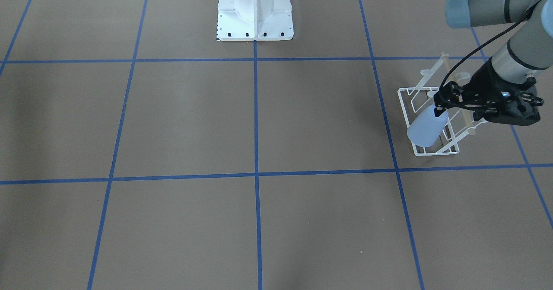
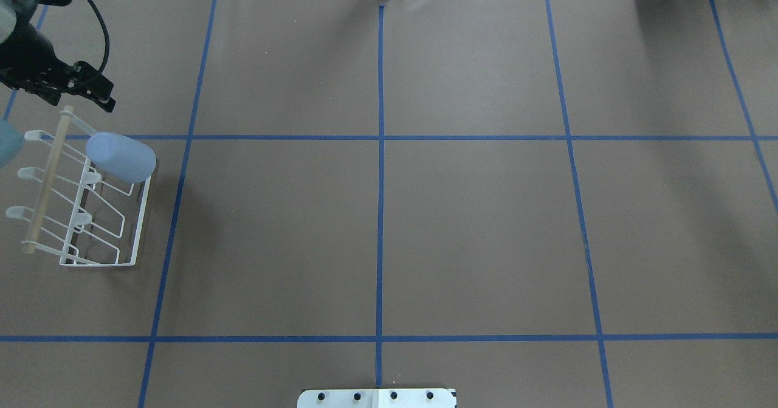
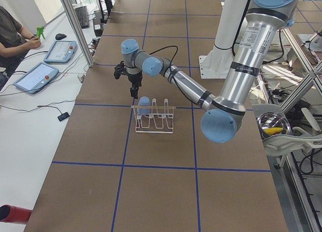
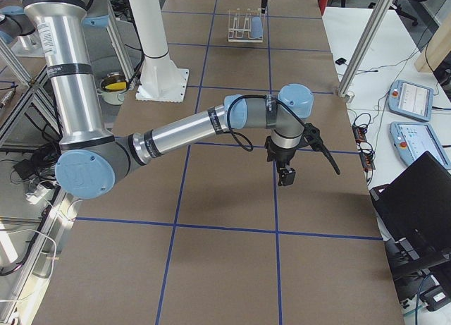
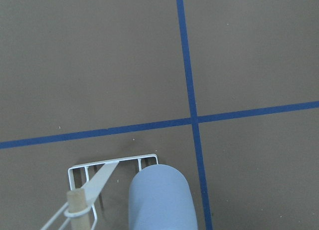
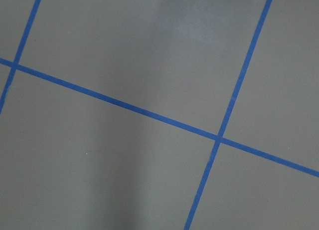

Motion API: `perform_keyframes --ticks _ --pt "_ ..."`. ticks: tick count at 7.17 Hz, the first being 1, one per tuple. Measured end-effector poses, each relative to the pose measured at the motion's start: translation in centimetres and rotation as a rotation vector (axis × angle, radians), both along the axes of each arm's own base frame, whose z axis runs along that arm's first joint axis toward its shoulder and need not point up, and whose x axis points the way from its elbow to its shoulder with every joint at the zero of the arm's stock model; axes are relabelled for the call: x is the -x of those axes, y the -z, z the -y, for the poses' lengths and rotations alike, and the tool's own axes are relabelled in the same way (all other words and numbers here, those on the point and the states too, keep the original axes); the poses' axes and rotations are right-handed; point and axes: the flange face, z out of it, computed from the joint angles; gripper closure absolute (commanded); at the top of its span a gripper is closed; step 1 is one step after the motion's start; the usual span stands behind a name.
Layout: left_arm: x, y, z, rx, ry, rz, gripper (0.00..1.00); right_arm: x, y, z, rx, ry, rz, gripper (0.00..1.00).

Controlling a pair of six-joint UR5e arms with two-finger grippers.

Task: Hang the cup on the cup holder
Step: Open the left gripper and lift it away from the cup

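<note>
The light blue cup (image 2: 120, 157) sits upside down and tilted on a prong at the far end of the white wire cup holder (image 2: 143, 225), near the table's left edge. It also shows in the front view (image 1: 425, 130) and the left wrist view (image 5: 160, 200). My left gripper (image 2: 100, 89) is open and empty, just beyond and above the cup and apart from it. In the front view the left gripper (image 1: 437, 104) hovers over the cup's base. My right gripper (image 4: 286, 175) shows only in the right side view, over bare table. It is open.
The white robot pedestal base (image 1: 255, 13) stands at the table's near middle edge. Blue tape lines divide the brown table. A person sits with tablets (image 3: 35, 76) on a side table beyond the far edge. The holder's other prongs (image 2: 21, 213) are bare.
</note>
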Motion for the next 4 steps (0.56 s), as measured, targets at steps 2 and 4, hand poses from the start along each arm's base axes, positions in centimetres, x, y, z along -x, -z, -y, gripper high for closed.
perform_keyframes --ticks 2,4 --pt "7.2 -3.3 1.6 -0.081 -0.011 0.043 0.02 0.3 0.9 0.7 -0.01 0.005 -0.013 0.0" --pt "14.7 -8.9 2.3 -0.104 -0.02 0.084 0.02 0.4 1.1 0.9 -0.008 0.005 -0.026 0.0"
